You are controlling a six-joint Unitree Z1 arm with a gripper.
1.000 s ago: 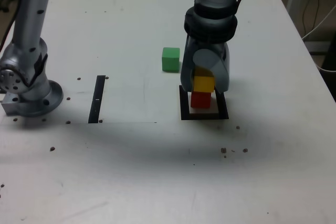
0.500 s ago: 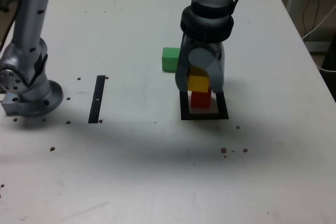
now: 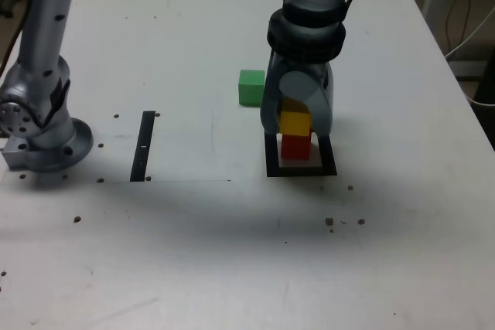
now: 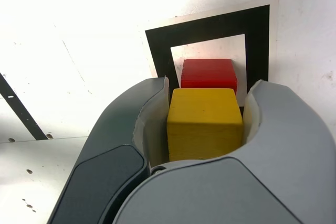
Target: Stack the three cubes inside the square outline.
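My gripper (image 4: 206,124) pinches the yellow cube (image 3: 296,124) atop the red cube (image 3: 295,147); an off-centre release could topple it outside the square outline (image 3: 301,170).

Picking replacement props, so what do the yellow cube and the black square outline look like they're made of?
The yellow cube looks like painted wood or solid plastic: matte, plain faces, crisp edges, no shine; which one is unclear. The square outline looks like flat black print or tape on a white sheet: no visible thickness, and a pale margin shows around its border.
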